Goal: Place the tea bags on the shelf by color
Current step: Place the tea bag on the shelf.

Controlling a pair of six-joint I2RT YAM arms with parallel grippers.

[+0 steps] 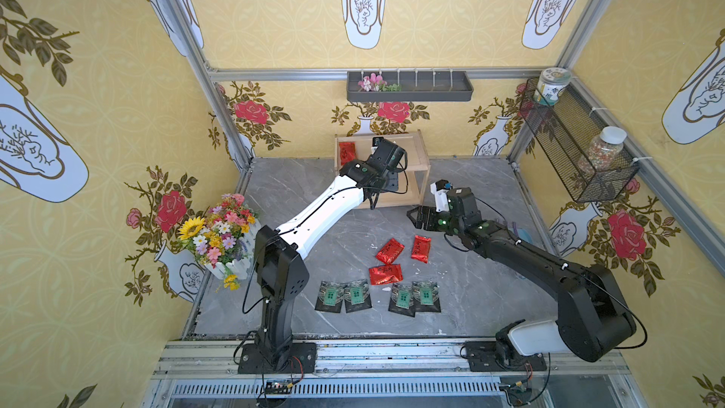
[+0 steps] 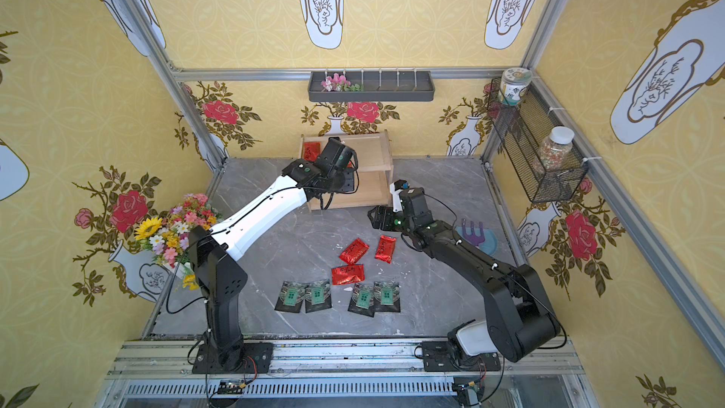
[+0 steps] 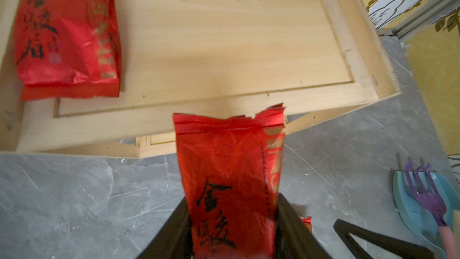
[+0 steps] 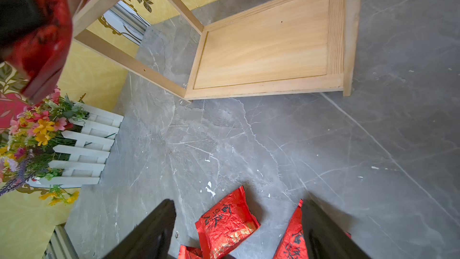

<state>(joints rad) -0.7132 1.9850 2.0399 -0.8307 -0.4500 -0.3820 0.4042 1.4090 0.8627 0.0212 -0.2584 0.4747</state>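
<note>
Three red tea bags (image 1: 389, 250) and four black tea bags (image 1: 356, 295) lie on the table (image 1: 470, 288) in both top views; the shelf (image 1: 414, 153) stands at the back.

From the left wrist, the left pincer (image 3: 232, 208) is pinched on a red bag (image 3: 229, 160), its end at the top board's front rim, maybe not over it. Go further in, beside the other red bag (image 3: 64, 33), then let go.

From the right wrist, the right pincer (image 4: 239, 205) gapes wide, holding nothing, above the loose reds.

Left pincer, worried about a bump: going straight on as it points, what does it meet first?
Likely the front rim of the shelf, top tier; the held red tea bag would touch before the left pincer. Depth is unclear.
</note>
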